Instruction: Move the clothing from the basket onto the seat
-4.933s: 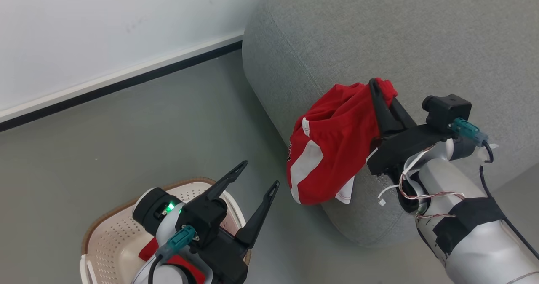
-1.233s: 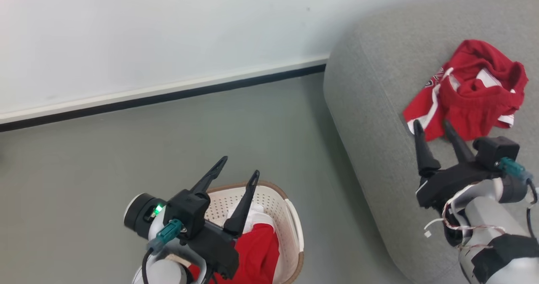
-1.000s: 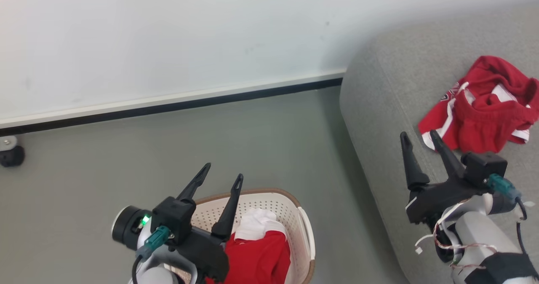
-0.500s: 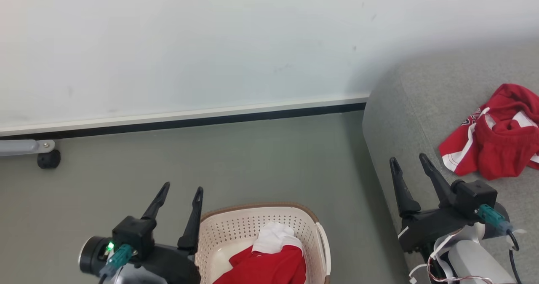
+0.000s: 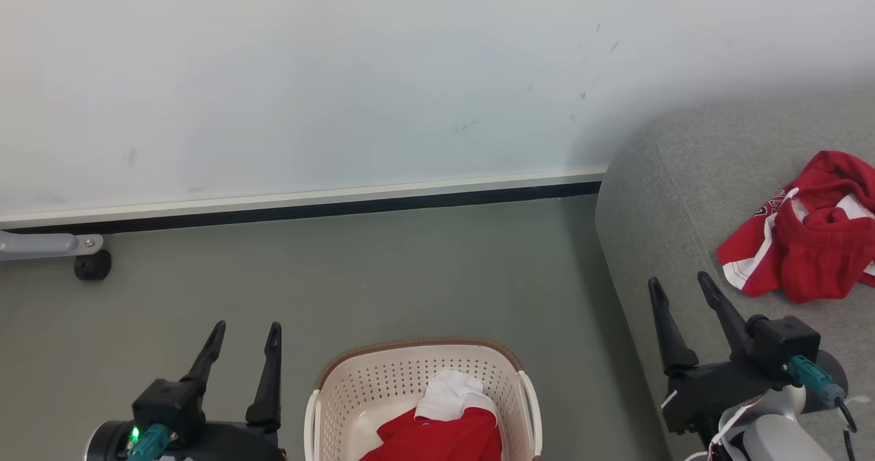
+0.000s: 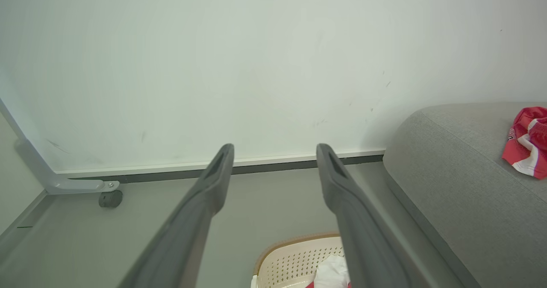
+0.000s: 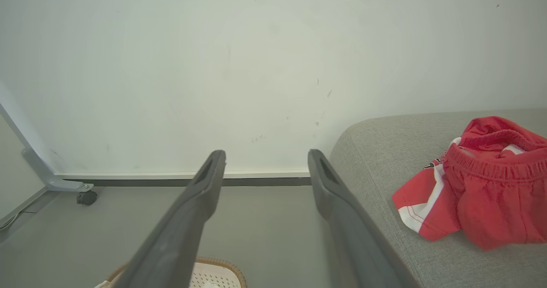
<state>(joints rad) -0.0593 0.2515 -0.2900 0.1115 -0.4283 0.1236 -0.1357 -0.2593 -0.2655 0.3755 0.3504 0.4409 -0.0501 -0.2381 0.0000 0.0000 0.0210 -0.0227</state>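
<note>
Since earlier frame: red garment (image 5: 806, 256) no longer in right gripper (image 5: 679, 282); now lies on seat (image 5: 683, 194), gripper drawn back near seat edge.
Head view: both grippers' fingers apart, empty. Left gripper (image 5: 246, 327) beside basket (image 5: 424, 346), on its left. Second garment (image 5: 437, 437), red and white, inside basket.
Left wrist view: fingers spread; basket below, white cloth showing inside.
Right wrist view: fingers spread; placed garment crumpled on seat, to their right.
Judgement: about half done; second garment left to move.

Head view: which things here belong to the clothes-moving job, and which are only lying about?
Job: basket, seat, red garment in the basket, red garment on the seat.
Not part of it: grey metal leg, its black wheel.
</note>
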